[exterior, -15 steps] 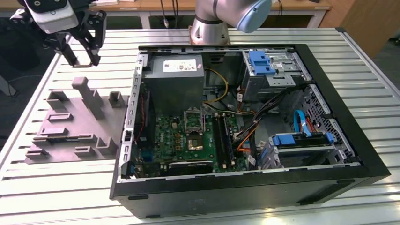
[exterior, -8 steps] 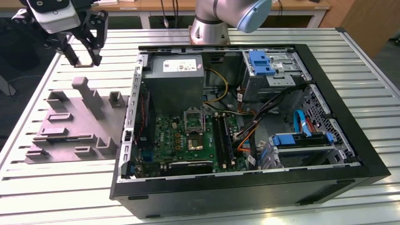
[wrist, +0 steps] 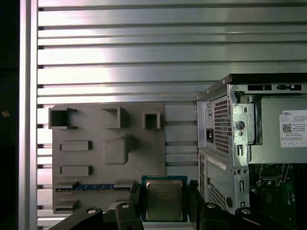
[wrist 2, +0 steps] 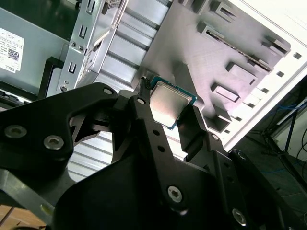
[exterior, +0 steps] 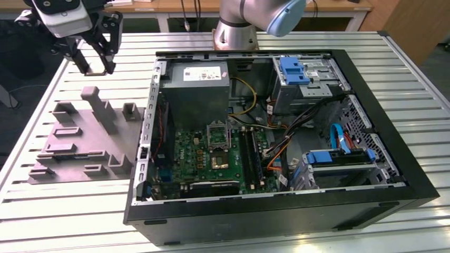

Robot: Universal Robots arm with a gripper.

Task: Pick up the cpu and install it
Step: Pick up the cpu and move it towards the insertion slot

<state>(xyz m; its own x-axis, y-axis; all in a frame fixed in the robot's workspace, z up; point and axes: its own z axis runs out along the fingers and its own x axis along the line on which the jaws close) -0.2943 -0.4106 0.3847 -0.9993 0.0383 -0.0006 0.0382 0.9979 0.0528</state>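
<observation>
The cpu [wrist: 164,200] is a small square chip with a silvery metal top, and it sits between the two black fingers of my gripper [wrist: 164,196] in both wrist views. My gripper [wrist 2: 169,103] is shut on the cpu [wrist 2: 168,101], holding it by two opposite edges. In the exterior view my gripper [exterior: 98,67] hangs well above the slatted table at the far left, behind the grey fixture plate [exterior: 84,142] and to the left of the open computer case [exterior: 281,132]. The green motherboard [exterior: 211,158] lies inside the case, with a metal socket frame [exterior: 217,136] on it.
The grey fixture plate [wrist: 108,153] has raised blocks and slots, and a memory stick [wrist: 93,187] lies in one. Inside the case are a power supply [exterior: 200,79], coloured cables [exterior: 281,132] and blue-tabbed drive cages [exterior: 338,158]. The arm's base [exterior: 235,31] stands behind the case.
</observation>
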